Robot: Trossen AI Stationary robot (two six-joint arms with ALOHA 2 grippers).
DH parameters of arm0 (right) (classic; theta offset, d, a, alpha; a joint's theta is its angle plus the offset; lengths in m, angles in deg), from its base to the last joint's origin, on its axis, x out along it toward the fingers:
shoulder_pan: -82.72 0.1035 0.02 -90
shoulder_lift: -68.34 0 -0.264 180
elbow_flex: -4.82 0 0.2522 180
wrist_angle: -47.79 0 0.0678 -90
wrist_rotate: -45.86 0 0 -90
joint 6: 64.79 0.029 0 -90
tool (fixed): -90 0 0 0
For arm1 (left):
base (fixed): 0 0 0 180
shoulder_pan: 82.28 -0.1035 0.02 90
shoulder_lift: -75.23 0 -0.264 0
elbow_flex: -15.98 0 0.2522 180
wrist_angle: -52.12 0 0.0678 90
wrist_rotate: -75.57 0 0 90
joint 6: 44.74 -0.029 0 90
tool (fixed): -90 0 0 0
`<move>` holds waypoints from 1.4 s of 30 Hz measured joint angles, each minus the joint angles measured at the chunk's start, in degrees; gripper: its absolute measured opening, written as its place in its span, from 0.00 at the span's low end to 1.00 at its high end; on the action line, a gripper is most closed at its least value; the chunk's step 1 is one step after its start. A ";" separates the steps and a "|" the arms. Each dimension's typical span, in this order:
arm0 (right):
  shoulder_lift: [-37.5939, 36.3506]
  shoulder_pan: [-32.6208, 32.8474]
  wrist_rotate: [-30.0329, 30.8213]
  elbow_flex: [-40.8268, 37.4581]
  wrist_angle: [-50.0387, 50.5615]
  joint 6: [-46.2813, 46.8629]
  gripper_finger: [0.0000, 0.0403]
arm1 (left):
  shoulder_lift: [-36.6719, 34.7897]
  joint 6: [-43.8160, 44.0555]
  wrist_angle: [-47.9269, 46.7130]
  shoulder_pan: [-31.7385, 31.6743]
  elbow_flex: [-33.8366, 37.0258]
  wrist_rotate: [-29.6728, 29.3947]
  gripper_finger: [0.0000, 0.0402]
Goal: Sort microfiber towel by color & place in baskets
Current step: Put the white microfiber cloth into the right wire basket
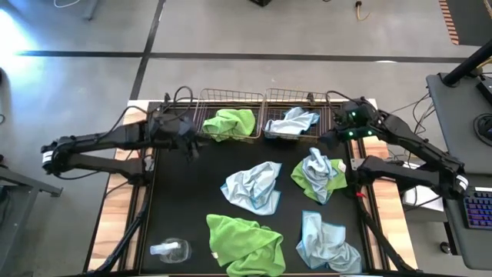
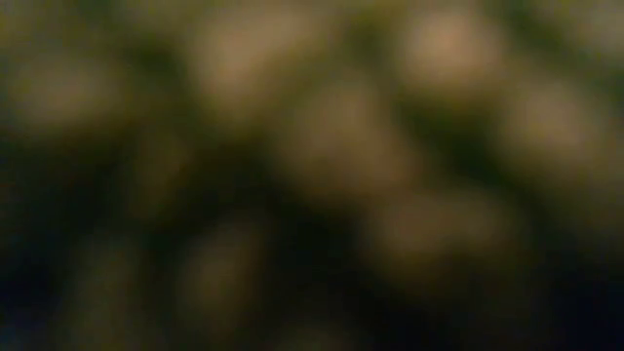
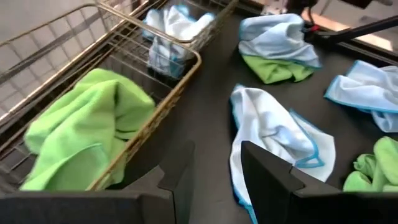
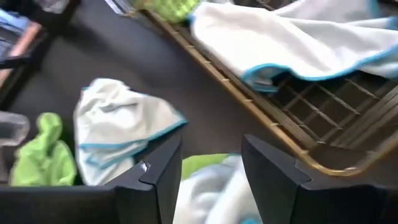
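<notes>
From above, two wire baskets sit side by side at the table's twelve o'clock edge: the left basket (image 1: 231,115) holds a green towel (image 1: 229,123) and the right basket (image 1: 296,115) a blue towel (image 1: 293,121), while a blue towel at centre (image 1: 254,187), a blue-on-green pair at three o'clock (image 1: 318,175), a green towel at six (image 1: 244,245) and a blue one at five (image 1: 327,246) lie loose on the black mat. The left gripper (image 1: 187,142) hovers at ten o'clock just outside the left basket, and its wrist view alone shows its fingers (image 3: 270,180) spread and empty. The right gripper (image 1: 332,137) hangs at two o'clock beside the right basket, fingers (image 4: 273,174) likewise parted around nothing; the low view is an unreadable blur.
</notes>
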 joint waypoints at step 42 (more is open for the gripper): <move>12.77 31.57 16.10 -0.13 20.75 -14.74 0.40 | -13.51 -4.81 13.38 0.76 15.62 1.92 0.28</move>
